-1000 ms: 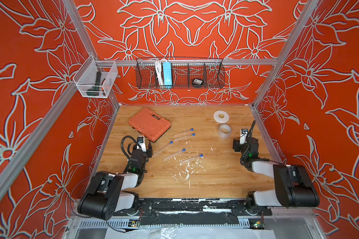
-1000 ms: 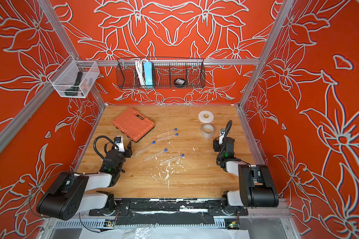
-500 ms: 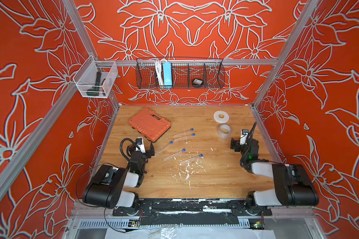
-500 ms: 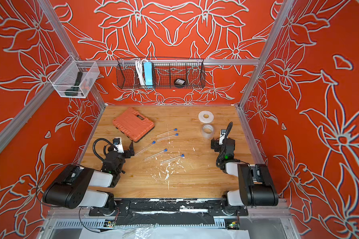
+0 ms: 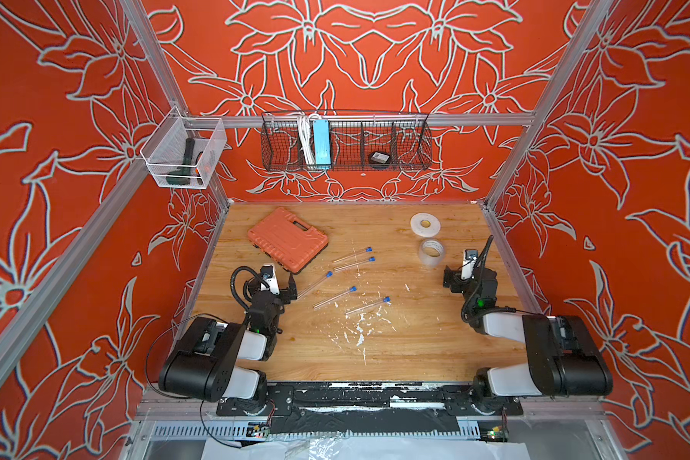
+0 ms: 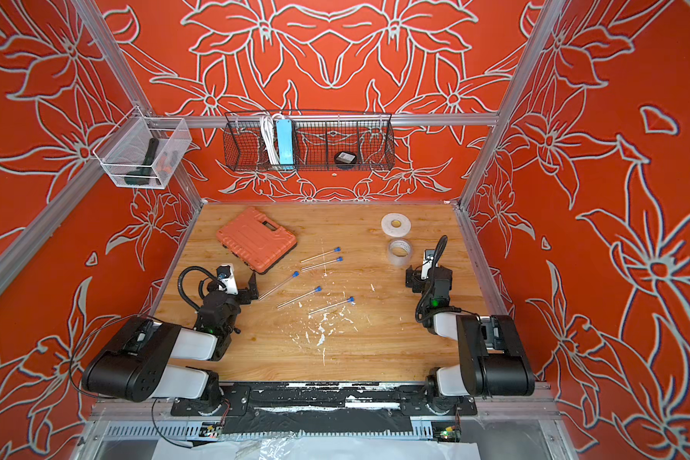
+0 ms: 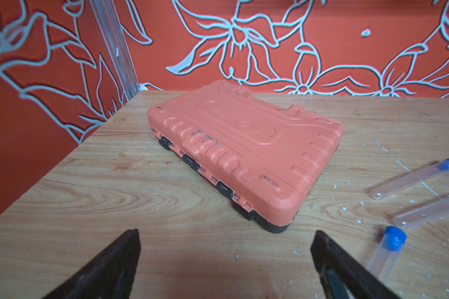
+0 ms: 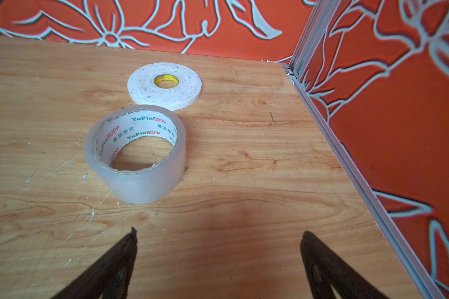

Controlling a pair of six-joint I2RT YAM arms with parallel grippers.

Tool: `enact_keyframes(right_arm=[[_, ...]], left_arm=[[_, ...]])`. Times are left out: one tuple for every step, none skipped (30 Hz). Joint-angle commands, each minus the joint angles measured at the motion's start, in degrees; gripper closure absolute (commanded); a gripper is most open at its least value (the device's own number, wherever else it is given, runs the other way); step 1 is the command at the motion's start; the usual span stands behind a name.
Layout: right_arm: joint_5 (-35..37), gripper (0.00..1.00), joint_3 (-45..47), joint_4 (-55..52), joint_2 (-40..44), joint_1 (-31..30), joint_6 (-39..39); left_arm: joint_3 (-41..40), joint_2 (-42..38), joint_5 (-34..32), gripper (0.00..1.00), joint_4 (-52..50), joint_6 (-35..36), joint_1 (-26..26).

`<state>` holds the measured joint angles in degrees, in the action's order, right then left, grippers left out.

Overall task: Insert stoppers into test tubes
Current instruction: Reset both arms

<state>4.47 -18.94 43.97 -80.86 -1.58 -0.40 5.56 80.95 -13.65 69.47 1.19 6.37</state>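
Several clear test tubes (image 5: pixel 333 298) (image 6: pixel 297 298) lie scattered on the middle of the wooden table, each with a small blue stopper (image 5: pixel 353 289) (image 6: pixel 318 288) at its far-right end. My left gripper (image 5: pixel 272 290) (image 6: pixel 232 288) (image 7: pixel 226 234) stands open and empty, low over the table just left of the nearest tube (image 7: pixel 381 261), whose blue stopper (image 7: pixel 394 236) sits beside one finger. My right gripper (image 5: pixel 469 278) (image 6: pixel 429 278) (image 8: pixel 219 233) is open and empty near the right wall, well apart from the tubes.
An orange tool case (image 5: pixel 287 239) (image 7: pixel 244 145) lies just beyond my left gripper. A clear tape roll (image 5: pixel 431 251) (image 8: pixel 145 183) and a flat white tape roll (image 5: pixel 425 224) (image 8: pixel 140 85) lie in front of my right gripper. White flecks dot the table's front middle. Walls close in both sides.
Both grippers have opened wide. The left arm has folded back a little and the right has barely shifted. The tubes have not moved.
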Motion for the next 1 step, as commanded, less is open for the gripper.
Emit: enact_keyframes(right_arm=[[1.1,0.01,0.3,1.2,0.2,-0.3,0.4]], left_arm=[[0.4,-0.2,-0.1,0.01,1.8,-0.9,-0.3]])
